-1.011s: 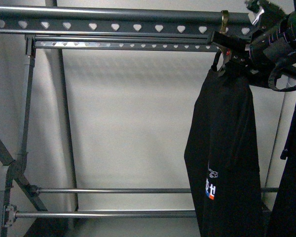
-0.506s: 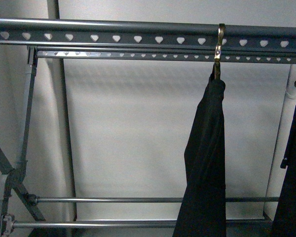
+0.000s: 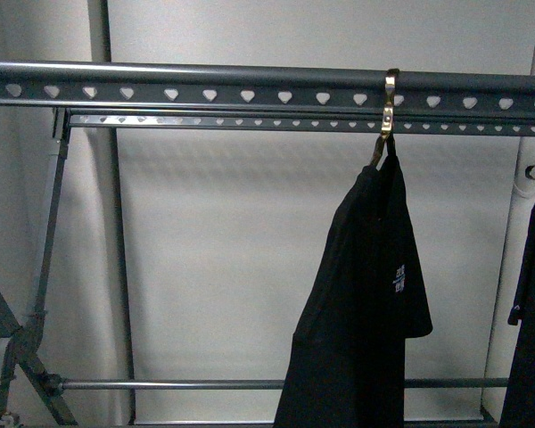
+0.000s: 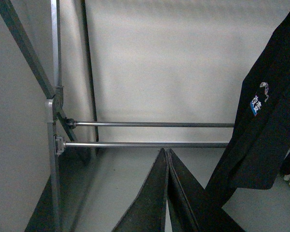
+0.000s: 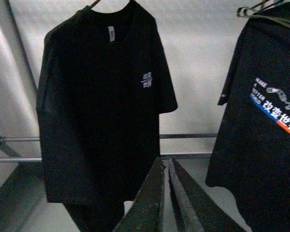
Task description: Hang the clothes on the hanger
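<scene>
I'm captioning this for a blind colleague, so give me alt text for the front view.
A black T-shirt with a small chest print hangs by a brass-coloured hook from the top rail of a grey metal rack punched with heart-shaped holes. Another dark garment hangs at the right edge against a plain pale wall; neither robot hand shows.
</scene>
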`<state>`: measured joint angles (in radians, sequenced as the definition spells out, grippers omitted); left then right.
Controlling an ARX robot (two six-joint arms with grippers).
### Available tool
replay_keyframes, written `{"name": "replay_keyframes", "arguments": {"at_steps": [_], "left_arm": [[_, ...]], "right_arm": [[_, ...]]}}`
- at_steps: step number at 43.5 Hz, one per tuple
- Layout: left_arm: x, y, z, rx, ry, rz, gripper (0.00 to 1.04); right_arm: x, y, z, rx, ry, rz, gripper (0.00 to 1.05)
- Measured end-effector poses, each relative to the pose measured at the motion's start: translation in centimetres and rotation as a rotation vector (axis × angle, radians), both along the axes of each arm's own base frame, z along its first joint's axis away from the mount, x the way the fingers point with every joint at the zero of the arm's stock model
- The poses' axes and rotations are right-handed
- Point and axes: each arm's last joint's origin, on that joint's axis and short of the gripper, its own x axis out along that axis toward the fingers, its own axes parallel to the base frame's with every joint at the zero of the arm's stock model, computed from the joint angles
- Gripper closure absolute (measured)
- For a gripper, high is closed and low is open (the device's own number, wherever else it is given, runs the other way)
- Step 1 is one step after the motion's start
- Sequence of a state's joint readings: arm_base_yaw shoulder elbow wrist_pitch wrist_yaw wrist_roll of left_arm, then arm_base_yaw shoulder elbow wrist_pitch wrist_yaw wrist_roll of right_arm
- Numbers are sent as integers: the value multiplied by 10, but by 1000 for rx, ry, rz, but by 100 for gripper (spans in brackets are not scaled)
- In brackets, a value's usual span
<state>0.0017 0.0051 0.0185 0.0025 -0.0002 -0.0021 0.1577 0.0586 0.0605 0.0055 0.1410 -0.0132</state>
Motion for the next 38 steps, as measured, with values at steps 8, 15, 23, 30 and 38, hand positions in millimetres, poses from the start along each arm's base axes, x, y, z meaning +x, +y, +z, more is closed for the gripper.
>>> {"name": "replay_keyframes", "arguments": {"at_steps": [8,15,23,30,38], "left_arm": [[0,0,0,0,-1,0,101],[0,0,0,0,-1,0,101],[0,0,0,0,-1,0,101],[0,0,0,0,-1,0,101],[0,0,0,0,-1,0,70]], "right_arm": [[0,-11,-12,2,3,-17,102],[0,-11,-15,2,9,-12,102],[0,-11,-15,2,8,-14,102],[0,-11,-15,2,8,-14,90],[0,-11,-15,2,8,-14,51]]}}
